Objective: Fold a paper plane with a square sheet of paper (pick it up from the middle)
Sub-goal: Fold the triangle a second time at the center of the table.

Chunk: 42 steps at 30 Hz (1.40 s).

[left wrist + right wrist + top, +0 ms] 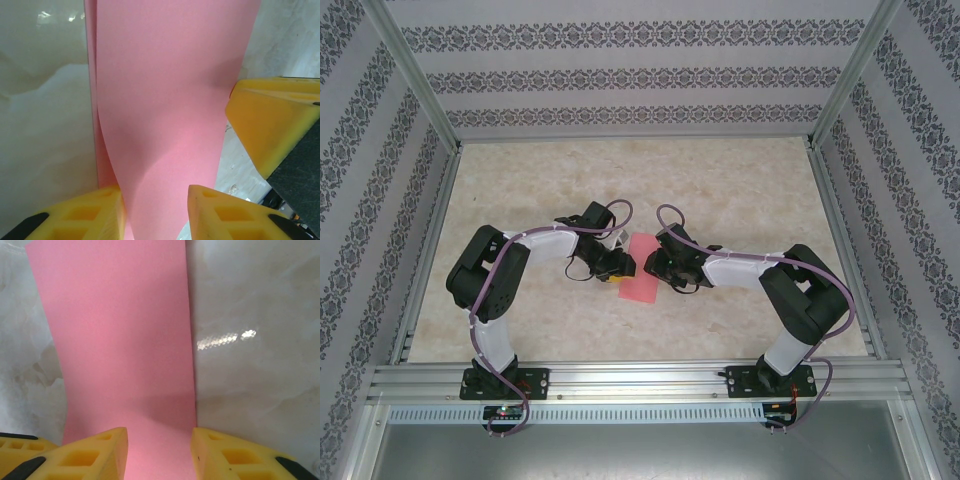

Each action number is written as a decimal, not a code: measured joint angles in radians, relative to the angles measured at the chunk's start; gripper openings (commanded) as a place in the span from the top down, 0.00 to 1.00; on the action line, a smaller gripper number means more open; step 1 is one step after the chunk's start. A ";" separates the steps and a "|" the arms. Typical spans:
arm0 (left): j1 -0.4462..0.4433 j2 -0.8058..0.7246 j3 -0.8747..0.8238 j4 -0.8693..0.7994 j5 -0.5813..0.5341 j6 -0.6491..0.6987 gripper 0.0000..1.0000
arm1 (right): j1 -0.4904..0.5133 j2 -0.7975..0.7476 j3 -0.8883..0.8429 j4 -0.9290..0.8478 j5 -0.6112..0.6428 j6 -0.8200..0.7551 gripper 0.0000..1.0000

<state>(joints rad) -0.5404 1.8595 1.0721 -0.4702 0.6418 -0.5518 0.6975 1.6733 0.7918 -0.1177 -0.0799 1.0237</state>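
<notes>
— How did the left gripper (155, 202) stand at that point?

— Its two yellow fingers (85, 217) were parted with a clear gap. The square sheet of paper (170, 100) ran up through that gap, face-on to the wrist camera. Nothing was pinched between the pads. Whether the tips pressed the paper down, I couldn't tell.

— And the right gripper (159, 440)?

— Much the same. Its fingers were apart, one tip lying over the pink paper and the other just at its long edge, beside the bare table (250, 390). It was open and held nothing that I could see.

— How close were the two?

— Very close. In the left wrist camera, one of the right gripper's fingers stood just beside the paper's edge, near the left fingers.

— Where was the paper itself?

— It was about the middle of the table, between the two grippers, which reached in from left and right. It looked narrower than a square, and along one long edge a second layer curled up. So I judged it folded once lengthwise and not lying flat.

— Why that stance?

— My reading is that, with both straddling the strip from opposite sides, either could pin it while the other pressed or lifted a layer. Thin paper would likely slide on that smooth marbled top, so it wanted steadying from both sides. Nothing dart-like had formed, so the folding looked early.
</notes>
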 measured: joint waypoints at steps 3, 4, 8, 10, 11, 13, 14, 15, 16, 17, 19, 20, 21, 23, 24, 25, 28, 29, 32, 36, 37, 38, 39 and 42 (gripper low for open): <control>0.000 0.000 0.000 0.001 0.001 -0.005 0.62 | 0.000 -0.001 0.000 0.001 0.000 0.000 0.58; 0.000 0.000 0.000 0.002 0.002 -0.007 0.62 | 0.000 -0.001 0.000 0.002 0.000 0.000 0.58; 0.000 0.000 0.002 0.008 0.004 -0.021 0.63 | -0.011 -0.006 0.000 0.001 -0.010 -0.001 0.57; 0.000 0.000 0.005 0.013 0.004 -0.033 0.64 | -0.019 -0.016 -0.001 -0.006 -0.010 -0.001 0.57; 0.000 0.000 0.007 0.018 0.004 -0.037 0.64 | -0.020 -0.023 -0.003 -0.008 -0.011 -0.002 0.56; 0.000 0.000 0.010 0.034 0.004 -0.051 0.64 | -0.029 -0.047 -0.009 -0.010 -0.011 -0.003 0.55; 0.000 0.000 0.011 0.041 0.004 -0.057 0.64 | -0.033 -0.059 -0.013 -0.010 -0.011 -0.004 0.54; 0.000 0.000 0.012 0.050 0.005 -0.063 0.64 | -0.034 -0.074 -0.016 -0.011 -0.011 -0.004 0.54; 0.000 0.000 0.012 0.059 0.005 -0.068 0.64 | -0.039 -0.090 -0.020 -0.013 -0.010 -0.004 0.54; 0.000 0.002 0.014 0.064 0.008 -0.072 0.64 | -0.040 -0.103 -0.025 -0.013 -0.010 -0.004 0.54; 0.000 0.010 0.019 0.079 0.014 -0.083 0.63 | -0.045 -0.140 -0.042 -0.017 -0.004 -0.004 0.53; 0.000 0.015 0.021 0.085 0.016 -0.086 0.62 | -0.045 -0.155 -0.052 -0.018 0.000 -0.004 0.53; 0.001 0.024 0.026 0.089 0.020 -0.088 0.62 | -0.045 -0.175 -0.066 -0.019 0.004 -0.004 0.53; 0.001 0.041 0.035 0.094 0.027 -0.090 0.62 | -0.045 -0.213 -0.095 -0.025 0.014 -0.003 0.50; 0.002 0.050 0.040 0.096 0.031 -0.091 0.62 | -0.042 -0.234 -0.110 -0.028 0.023 -0.004 0.48; 0.002 0.061 0.048 0.097 0.034 -0.093 0.62 | -0.037 -0.256 -0.124 -0.030 0.031 -0.003 0.46; 0.003 0.085 0.068 0.102 0.040 -0.096 0.63 | -0.006 -0.312 -0.146 -0.040 0.054 -0.012 0.42; 0.005 0.089 0.074 0.103 0.043 -0.098 0.63 | 0.006 -0.323 -0.146 -0.043 0.060 -0.019 0.41; 0.011 0.094 0.090 0.106 0.057 -0.105 0.61 | 0.053 -0.351 -0.146 -0.048 0.088 -0.044 0.36; 0.021 0.094 0.108 0.108 0.064 -0.106 0.60 | 0.109 -0.360 -0.146 -0.065 0.129 -0.071 0.33; 0.023 0.094 0.110 0.109 0.065 -0.106 0.60 | 0.119 -0.362 -0.146 -0.069 0.138 -0.075 0.33; 0.023 0.095 0.111 0.110 0.067 -0.108 0.60 | 0.126 -0.364 -0.146 -0.071 0.146 -0.077 0.33; 0.023 0.097 0.113 0.111 0.072 -0.108 0.60 | 0.132 -0.366 -0.146 -0.072 0.155 -0.079 0.33; 0.023 0.108 0.113 0.122 0.100 -0.113 0.59 | 0.153 -0.383 -0.151 -0.068 0.175 -0.090 0.33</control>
<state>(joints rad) -0.5171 1.9675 1.1851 -0.3481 0.7414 -0.6643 0.8501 1.2907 0.6403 -0.1860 0.0948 0.9340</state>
